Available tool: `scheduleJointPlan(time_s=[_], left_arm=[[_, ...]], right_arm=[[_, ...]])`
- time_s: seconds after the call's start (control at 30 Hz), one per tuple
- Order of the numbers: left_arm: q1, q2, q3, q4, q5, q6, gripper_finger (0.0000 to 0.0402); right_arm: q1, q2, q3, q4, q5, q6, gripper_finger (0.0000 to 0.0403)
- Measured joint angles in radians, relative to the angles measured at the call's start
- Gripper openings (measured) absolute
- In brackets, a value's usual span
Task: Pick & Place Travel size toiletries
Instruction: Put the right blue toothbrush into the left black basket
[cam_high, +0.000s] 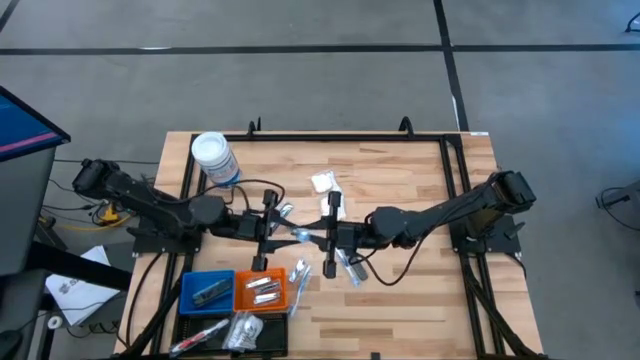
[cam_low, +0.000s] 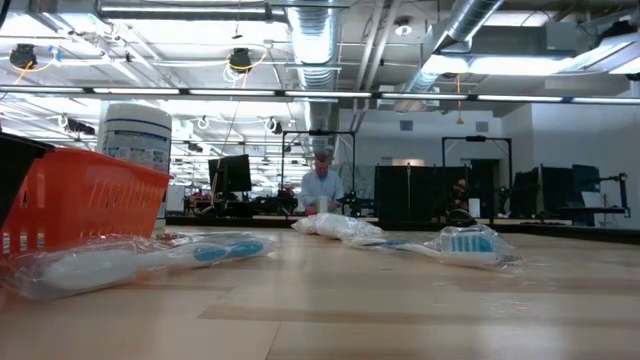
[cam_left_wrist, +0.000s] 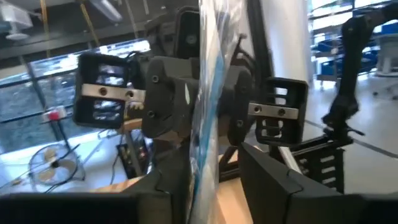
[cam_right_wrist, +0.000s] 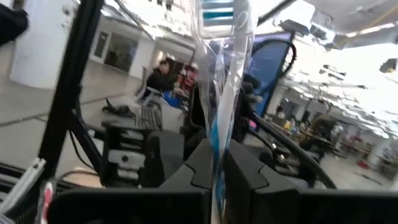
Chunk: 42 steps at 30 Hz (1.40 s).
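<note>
A clear-wrapped blue-and-white toothbrush (cam_high: 300, 236), one of the travel size toiletries, hangs above the table's middle between my two grippers. My right gripper (cam_high: 328, 238) comes from the right and is shut on it. My left gripper (cam_high: 276, 233) faces it from the left and is open; the wrapper (cam_left_wrist: 202, 124) runs between its fingers. More wrapped toiletries (cam_high: 298, 272) lie flat on the wood, and a white packet (cam_high: 323, 182) lies farther back. Neither gripper shows in the low view. My right gripper pinches the toothbrush's clear wrapper (cam_right_wrist: 217, 155) between its two fingers, at the end away from the brush head (cam_right_wrist: 217, 12). The fingers come level from the table's right and lie across the toothbrush. It is lifted clear of the table and stands upright between my two grippers. My left gripper: the wrapper passes close by one finger (cam_left_wrist: 171, 186); whether they touch, I cannot tell.
A blue tray (cam_high: 207, 290), an orange tray (cam_high: 262, 290) and a black tray (cam_high: 230, 330) sit at the near left, with items in them. A white-lidded clear jar (cam_high: 215, 158) stands at the far left. A person sits far off in the room (cam_low: 322, 185).
</note>
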Motion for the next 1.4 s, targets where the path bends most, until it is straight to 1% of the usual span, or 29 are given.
scheduleJointPlan(time_s=[0.07,0.13,0.23,0.37,0.6,0.83,1.03,1.2,1.3,1.4], left_arm=[[-0.007,-0.010,0.002,-0.003,-0.024,0.000,0.0135],[-0.021,-0.024,0.002,-0.019,-0.049,0.004,0.0141],[-0.042,-0.051,0.002,-0.068,-0.115,0.006,0.0144],[-0.069,-0.098,0.002,-0.115,-0.187,0.028,0.0143],[-0.118,-0.134,0.003,-0.142,-0.200,0.042,0.0145],[-0.114,-0.125,0.002,-0.142,-0.219,0.053,0.0144],[-0.121,-0.124,0.002,-0.140,-0.295,0.060,0.0143],[-0.121,-0.124,0.002,-0.141,-0.424,0.085,0.0154],[-0.120,-0.124,0.002,-0.149,-0.430,0.086,0.0164],[-0.120,-0.124,0.002,-0.147,-0.418,0.085,0.0171]], right_arm=[[0.000,-0.006,0.020,-0.052,0.017,0.005,0.0020],[0.000,-0.007,0.052,-0.148,0.044,0.011,0.0023],[0.000,-0.007,0.108,-0.294,0.070,0.014,0.0015],[-0.001,-0.007,0.135,-0.390,0.074,0.052,0.0009],[-0.016,-0.005,0.142,-0.452,0.085,0.084,0.0023],[-0.023,0.015,0.207,-0.568,0.087,0.114,0.0007],[-0.026,0.017,0.210,-0.583,0.094,0.117,0.0025],[-0.024,0.019,0.210,-0.599,0.092,0.116,0.0011],[-0.026,0.019,0.210,-0.611,0.093,0.114,0.0008],[-0.024,0.019,0.210,-0.608,0.089,0.114,0.0018]])
